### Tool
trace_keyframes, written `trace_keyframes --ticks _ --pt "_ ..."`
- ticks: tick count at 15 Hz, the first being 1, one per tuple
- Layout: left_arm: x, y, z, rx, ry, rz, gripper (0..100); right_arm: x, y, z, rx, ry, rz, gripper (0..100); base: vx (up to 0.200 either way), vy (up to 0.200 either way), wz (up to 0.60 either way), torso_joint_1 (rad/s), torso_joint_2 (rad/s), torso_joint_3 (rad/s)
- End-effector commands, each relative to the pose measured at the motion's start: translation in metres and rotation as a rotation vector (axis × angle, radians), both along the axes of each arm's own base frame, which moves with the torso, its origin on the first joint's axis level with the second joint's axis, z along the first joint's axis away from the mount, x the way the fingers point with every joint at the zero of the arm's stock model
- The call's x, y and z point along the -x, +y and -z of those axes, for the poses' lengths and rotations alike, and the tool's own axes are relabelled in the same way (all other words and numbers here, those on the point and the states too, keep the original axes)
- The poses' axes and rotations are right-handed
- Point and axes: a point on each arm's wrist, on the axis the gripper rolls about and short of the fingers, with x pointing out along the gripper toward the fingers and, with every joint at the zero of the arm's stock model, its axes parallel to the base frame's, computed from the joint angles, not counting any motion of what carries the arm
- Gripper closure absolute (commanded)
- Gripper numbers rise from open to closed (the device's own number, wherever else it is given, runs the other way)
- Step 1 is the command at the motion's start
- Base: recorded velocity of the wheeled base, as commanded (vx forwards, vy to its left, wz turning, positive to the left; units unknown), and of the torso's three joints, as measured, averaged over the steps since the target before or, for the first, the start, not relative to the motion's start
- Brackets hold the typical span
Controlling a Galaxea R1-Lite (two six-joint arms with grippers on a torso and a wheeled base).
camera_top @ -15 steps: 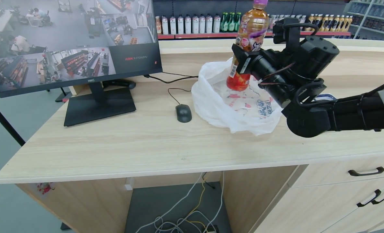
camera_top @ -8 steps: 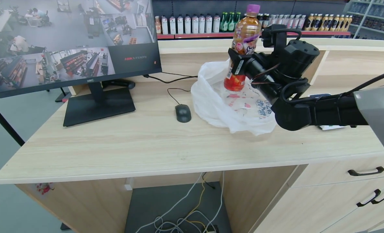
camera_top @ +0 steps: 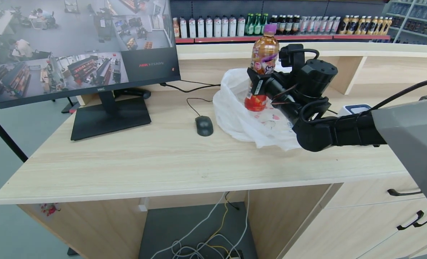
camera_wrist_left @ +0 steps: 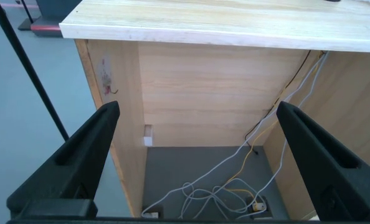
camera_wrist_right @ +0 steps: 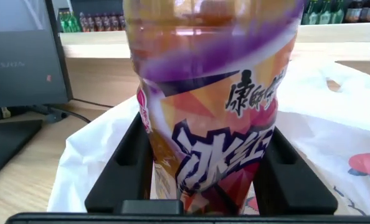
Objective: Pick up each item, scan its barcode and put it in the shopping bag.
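Note:
My right gripper (camera_top: 259, 83) is shut on an upright bottle of orange drink (camera_top: 260, 64) with a purple cap and a colourful label. It holds the bottle partly inside the open mouth of the white plastic shopping bag (camera_top: 242, 118) on the counter. In the right wrist view the bottle (camera_wrist_right: 216, 93) stands between the black fingers (camera_wrist_right: 126, 162), with the bag (camera_wrist_right: 334, 118) behind it. My left gripper (camera_wrist_left: 191, 168) hangs open near the counter's front left corner, facing the cabinet side and the floor cables.
A monitor (camera_top: 77, 46) on a black stand occupies the counter's left. A black mouse (camera_top: 203, 125) lies just left of the bag. A white and blue scanner (camera_top: 355, 108) sits behind my right arm. A raised shelf runs along the counter's back edge (camera_top: 213, 50). Drawers (camera_top: 400, 192) sit below right.
My right arm has carried the bottle down and to the left, lowering it into the bag's opening. The scanner behind the arm has come into sight.

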Motion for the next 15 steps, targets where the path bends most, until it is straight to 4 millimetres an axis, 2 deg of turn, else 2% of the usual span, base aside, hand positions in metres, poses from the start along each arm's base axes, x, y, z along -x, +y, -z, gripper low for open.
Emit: trace_keyframes --ticks 1,9,15 --pt "0.0 0.0 0.0 0.0 0.0 0.0 0 -0.002 0.0 0.003 0.002 0.006 0.002 100 0.0 0.0 0.0 0.0 0.0 0.0" --pt "0.0 0.0 0.0 0.0 0.0 0.0 0 -0.006 0.002 0.012 0.006 0.02 0.008 100 0.0 0.0 0.0 0.0 0.0 0.0" --pt "0.0 0.0 0.0 0.0 0.0 0.0 0 -0.012 0.004 0.028 0.015 0.039 0.006 100 0.0 0.0 0.0 0.0 0.0 0.0"
